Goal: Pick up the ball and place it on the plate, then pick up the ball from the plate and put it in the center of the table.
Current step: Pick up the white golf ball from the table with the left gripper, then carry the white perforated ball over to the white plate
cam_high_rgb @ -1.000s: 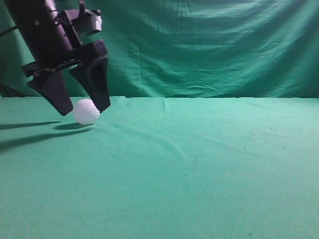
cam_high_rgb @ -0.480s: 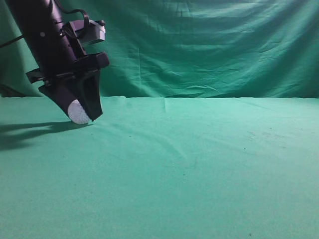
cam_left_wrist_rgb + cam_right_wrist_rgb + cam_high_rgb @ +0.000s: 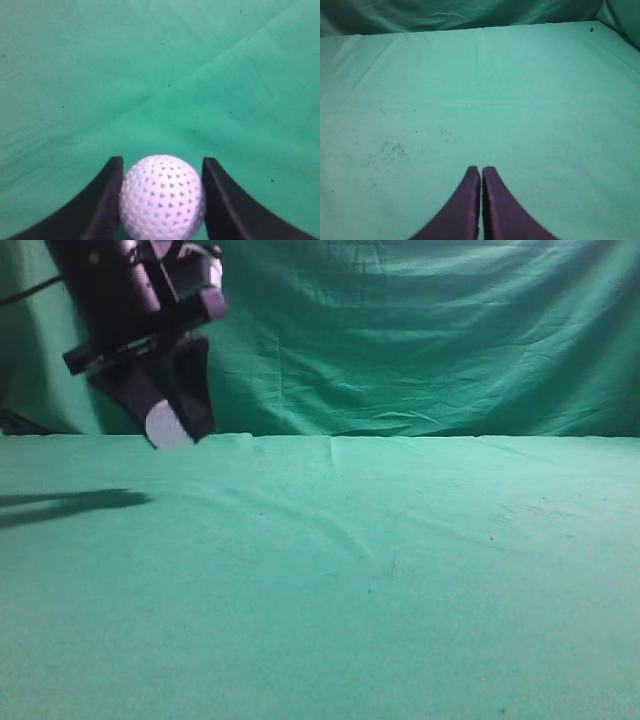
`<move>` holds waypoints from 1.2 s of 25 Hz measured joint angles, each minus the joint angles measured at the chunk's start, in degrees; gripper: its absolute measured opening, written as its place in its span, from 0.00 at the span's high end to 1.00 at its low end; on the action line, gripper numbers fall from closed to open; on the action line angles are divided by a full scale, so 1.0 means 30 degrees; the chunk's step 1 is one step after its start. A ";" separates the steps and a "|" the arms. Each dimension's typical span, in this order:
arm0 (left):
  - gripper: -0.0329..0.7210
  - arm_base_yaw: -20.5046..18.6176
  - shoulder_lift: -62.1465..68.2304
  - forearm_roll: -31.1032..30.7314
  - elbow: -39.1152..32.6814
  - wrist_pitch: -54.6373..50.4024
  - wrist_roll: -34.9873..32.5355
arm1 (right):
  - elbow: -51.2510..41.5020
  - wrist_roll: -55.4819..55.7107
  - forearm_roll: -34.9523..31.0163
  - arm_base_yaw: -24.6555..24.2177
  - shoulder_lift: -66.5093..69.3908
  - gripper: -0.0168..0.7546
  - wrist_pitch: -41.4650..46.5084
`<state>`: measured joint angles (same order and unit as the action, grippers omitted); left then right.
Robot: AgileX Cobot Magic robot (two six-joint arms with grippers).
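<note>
**Ball held above the table**

Wide green cloth-covered table (image 3: 380, 560); black left gripper (image 3: 161, 200) clamps the small white dimpled golf ball (image 3: 163, 197) aloft at far left. Right gripper (image 3: 480, 200) closed, empty. Risk: round ball slipping from narrow contact; no plate visible

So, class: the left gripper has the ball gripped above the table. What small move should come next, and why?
Probably keep lifting it up, away from the table. The left gripper is shut on the ball, lifted clear of the table, and no plate shows in any view, so a cautious short move seems best.
</note>
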<state>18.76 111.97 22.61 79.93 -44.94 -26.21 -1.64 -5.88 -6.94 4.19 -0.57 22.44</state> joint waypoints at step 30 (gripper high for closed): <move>0.53 -0.4883 -1.0975 -0.7383 -0.4318 -0.3502 0.7118 | -0.0030 0.0034 -0.3832 0.0000 0.0000 0.98 -0.6748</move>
<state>4.11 79.04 0.46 66.97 -55.44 -4.85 -1.73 -5.78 -18.43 4.19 -0.57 2.19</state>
